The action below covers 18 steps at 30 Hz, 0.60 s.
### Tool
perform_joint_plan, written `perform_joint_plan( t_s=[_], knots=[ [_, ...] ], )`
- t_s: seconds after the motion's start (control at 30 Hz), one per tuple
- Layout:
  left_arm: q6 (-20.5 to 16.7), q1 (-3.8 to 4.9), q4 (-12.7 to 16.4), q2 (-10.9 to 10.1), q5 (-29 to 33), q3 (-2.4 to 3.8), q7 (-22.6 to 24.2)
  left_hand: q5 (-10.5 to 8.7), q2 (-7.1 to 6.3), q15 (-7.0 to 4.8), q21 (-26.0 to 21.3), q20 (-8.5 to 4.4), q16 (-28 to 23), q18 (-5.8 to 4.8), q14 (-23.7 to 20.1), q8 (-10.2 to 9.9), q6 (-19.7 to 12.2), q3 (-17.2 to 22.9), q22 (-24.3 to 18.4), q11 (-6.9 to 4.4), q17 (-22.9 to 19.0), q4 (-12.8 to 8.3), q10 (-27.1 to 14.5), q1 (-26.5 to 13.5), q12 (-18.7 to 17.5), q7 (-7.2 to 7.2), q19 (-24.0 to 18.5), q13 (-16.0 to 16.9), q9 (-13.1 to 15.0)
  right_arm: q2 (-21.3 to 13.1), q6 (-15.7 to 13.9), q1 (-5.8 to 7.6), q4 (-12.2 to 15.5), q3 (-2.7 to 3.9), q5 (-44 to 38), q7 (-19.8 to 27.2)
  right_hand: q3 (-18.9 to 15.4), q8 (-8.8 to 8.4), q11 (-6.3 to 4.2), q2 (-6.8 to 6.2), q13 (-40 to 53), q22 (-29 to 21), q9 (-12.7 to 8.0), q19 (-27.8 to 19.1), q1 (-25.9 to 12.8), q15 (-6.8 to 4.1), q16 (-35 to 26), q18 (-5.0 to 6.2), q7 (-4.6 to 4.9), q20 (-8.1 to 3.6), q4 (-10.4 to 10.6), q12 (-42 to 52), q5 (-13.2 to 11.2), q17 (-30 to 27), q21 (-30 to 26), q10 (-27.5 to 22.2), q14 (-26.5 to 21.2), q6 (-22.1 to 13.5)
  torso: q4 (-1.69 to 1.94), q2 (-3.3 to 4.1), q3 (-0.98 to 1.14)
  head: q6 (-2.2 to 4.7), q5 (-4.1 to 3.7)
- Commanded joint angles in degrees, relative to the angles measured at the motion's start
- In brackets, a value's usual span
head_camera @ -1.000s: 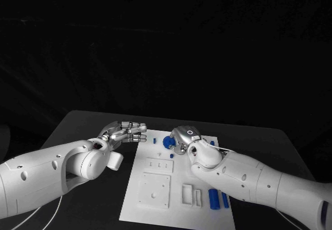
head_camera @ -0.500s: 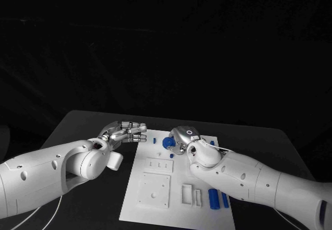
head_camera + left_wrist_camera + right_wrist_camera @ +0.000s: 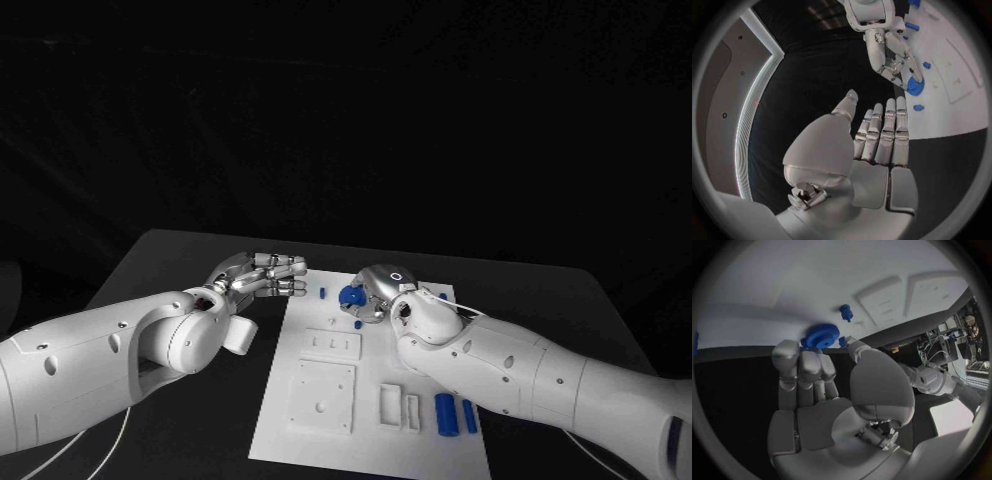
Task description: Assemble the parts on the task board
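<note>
The white task board [image 3: 329,405] lies in the middle of the table. My right hand [image 3: 379,291] is over the board's far end and pinches a blue gear [image 3: 351,296] between its fingertips and thumb. The right wrist view shows the gear [image 3: 822,336] at the tips of the right hand [image 3: 817,380], close over the board. The left wrist view also shows this gear [image 3: 915,86]. My left hand [image 3: 267,273] hovers just off the board's far left corner. Its fingers [image 3: 879,132] are stretched out side by side with nothing in them.
A small blue peg [image 3: 358,324] stands on the board near the gear and shows again as the peg [image 3: 846,312]. Two long blue pieces [image 3: 446,412] lie at the board's near right edge. Small blue parts [image 3: 320,294] sit at the far left corner.
My right hand has turned slightly at the board's far end, and more of the blue gear shows beside it. The left hand has hardly moved.
</note>
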Motion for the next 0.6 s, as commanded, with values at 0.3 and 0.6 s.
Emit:
perform_joint_plan(
  t_s=[0.3, 0.6],
  knots=[
    [0.46, 0.03, -0.02, 0.20, 0.00, 0.05, -0.23, 0.44, 0.43, -0.04, 0.41, -0.01, 0.00, -0.58, -0.27, -0.41, -0.41, 0.34, 0.00, 0.09, -0.06, -0.23, -0.38, 0.29, -0.16, 0.15, -0.33, 0.08, -0.10, -0.89, 4.08, -0.04, -0.53, -0.05, 5.25, 1.62, 1.20, 0.15, 0.18, 0.64, 0.02, -0.05, 0.09, 3.30, -1.40, 0.08, -0.45, -0.41, 0.15, 0.08, 0.10, -0.27, -0.01, 0.02, -0.24, -0.41, -0.06, 0.30, -0.05, 0.02, 0.01, -0.09, -0.09],
    [0.45, 0.03, -0.27, 0.35, -0.03, 0.05, -0.30, 0.62, 0.39, -0.05, 0.48, -0.02, 0.00, -0.56, -0.26, -0.43, -0.64, 0.47, 0.00, 0.11, -0.06, -0.35, -0.46, 0.35, -0.16, 0.17, -0.36, 0.08, -0.12, -2.68, 0.18, -0.40, 0.16, -0.04, 6.27, 1.39, 0.33, 0.15, 0.37, 0.00, 0.15, -0.08, 0.08, 3.31, 0.57, 0.31, -0.27, -0.04, 0.52, 0.28, -2.36, -0.02, -0.12, 0.18, -0.28, -0.32, -0.04, 0.09, -0.03, -0.07, 0.08, 0.06, 0.03]
  ],
)
